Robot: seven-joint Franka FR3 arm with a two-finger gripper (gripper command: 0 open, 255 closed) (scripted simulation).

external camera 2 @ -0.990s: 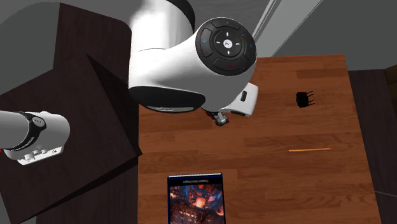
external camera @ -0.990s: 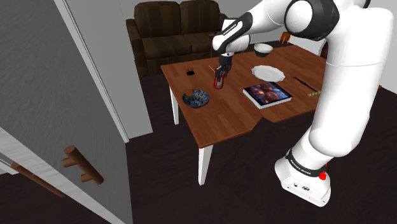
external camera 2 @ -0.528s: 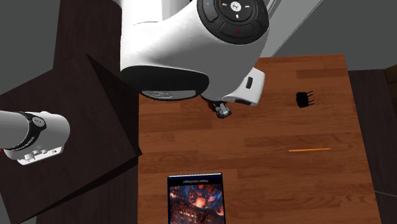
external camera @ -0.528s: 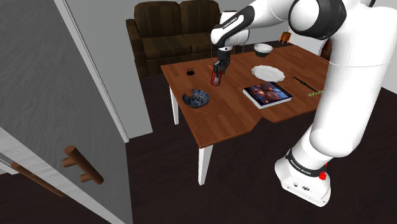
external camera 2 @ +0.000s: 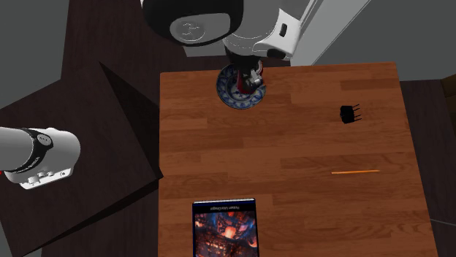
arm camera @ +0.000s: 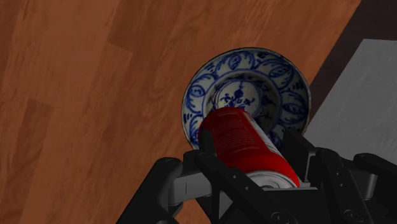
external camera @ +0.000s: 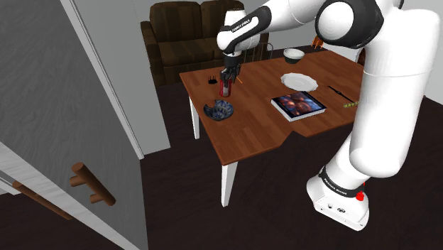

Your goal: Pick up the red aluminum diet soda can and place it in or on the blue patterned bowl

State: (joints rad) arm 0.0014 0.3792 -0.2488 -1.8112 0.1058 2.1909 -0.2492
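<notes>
Though earlier aside, can [arm camera: 238, 137] over bowl [arm camera: 291, 92]

- Shoulder view: a high camera stands beside and a little behind the arm's base [external camera: 339, 199], which sits at 4 o'clock. It looks down across the table [external camera: 248, 131] from a moderate distance, toward a sofa [external camera: 192, 35] at 12 o'clock.
- Second exterior view: a camera close above the table looks almost straight down. The arm's base is at 9 o'clock, a blue patterned bowl [external camera 2: 228, 95] at 12 o'clock and a book [external camera 2: 226, 228] at 6 o'clock.
- Wrist view: a camera on the hand looks along the black fingers [arm camera: 304, 159], very near the table, with the bowl at centre.
- All three views share the bowl, the red can [arm camera: 245, 143] clasped in the fingers, and the tabletop around them. Both exterior views also share the book.
</notes>
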